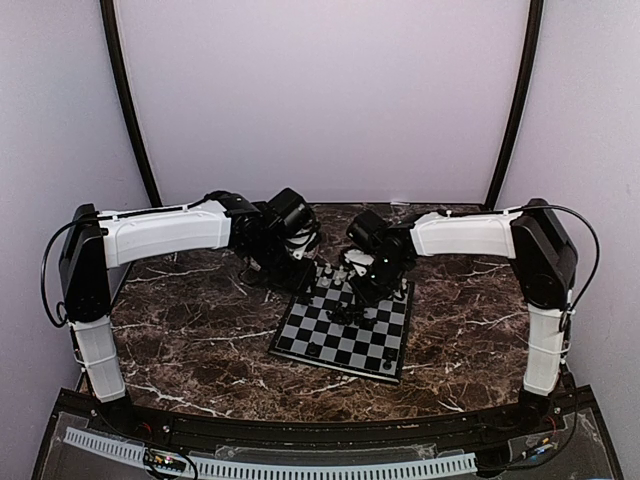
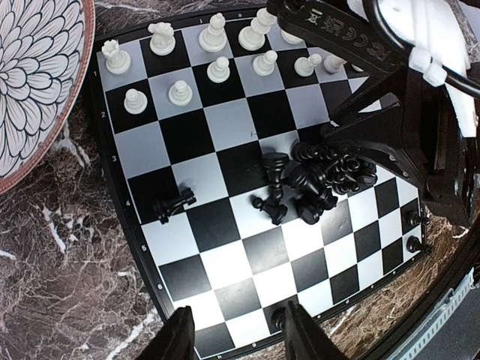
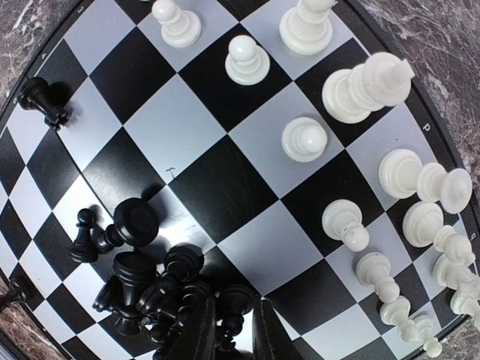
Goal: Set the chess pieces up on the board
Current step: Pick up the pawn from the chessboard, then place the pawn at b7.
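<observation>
Now, left arm point(image 1: 165, 232): I see it stretched in from the left, wrist by the board's point(image 1: 335, 345) far-left corner.
Left claw point(image 2: 236, 322): jaws apart, gripping nothing, above the board's edge.
Right arm point(image 1: 465, 235): folded in from the right, wrist low over the board.
Right claw point(image 3: 231, 322): fingers nearly together, down in the black heap point(image 3: 150, 292); whether they pinch a piece I cannot tell.
Plate point(image 2: 30, 67): just beside the board, on the marble table point(image 1: 200, 330).
Board: white pieces point(image 2: 180, 93) upright in two rows at one end; black heap toppled mid-board; several black pieces point(image 2: 174, 204) lying apart.
</observation>
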